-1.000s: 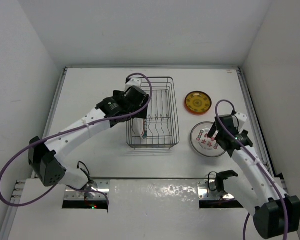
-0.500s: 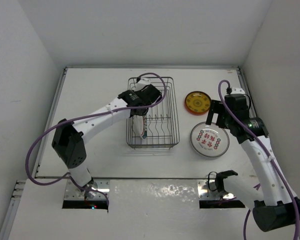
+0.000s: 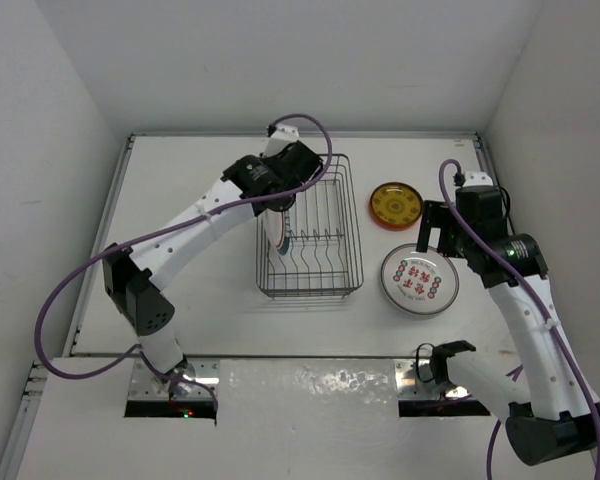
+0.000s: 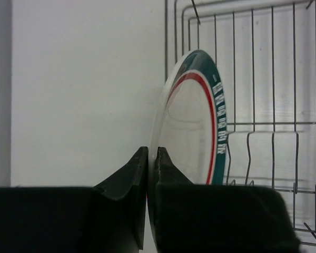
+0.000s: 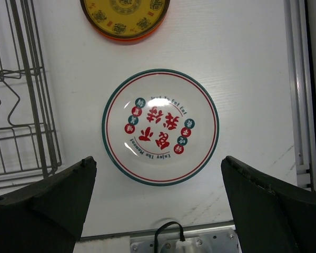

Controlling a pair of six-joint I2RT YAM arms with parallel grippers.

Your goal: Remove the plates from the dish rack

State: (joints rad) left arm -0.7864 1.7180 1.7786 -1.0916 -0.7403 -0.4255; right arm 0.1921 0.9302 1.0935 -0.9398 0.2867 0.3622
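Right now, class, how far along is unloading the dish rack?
Done: the amber plate and the white plate with red characters lie flat on the table, right of the dish rack. In hand: the left gripper, jaws shut on the rim of the green-rimmed plate standing on edge in the rack. Left: lifting that plate out and setting it down; no other plate shows in the rack.

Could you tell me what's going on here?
The robot is unloading a dish rack. The left arm's jaws are shut on the rim of a green-and-red-rimmed plate standing on edge in the rack. A white plate with red characters and an amber plate lie on the table beside it, with the right arm's jaws open above the white one.
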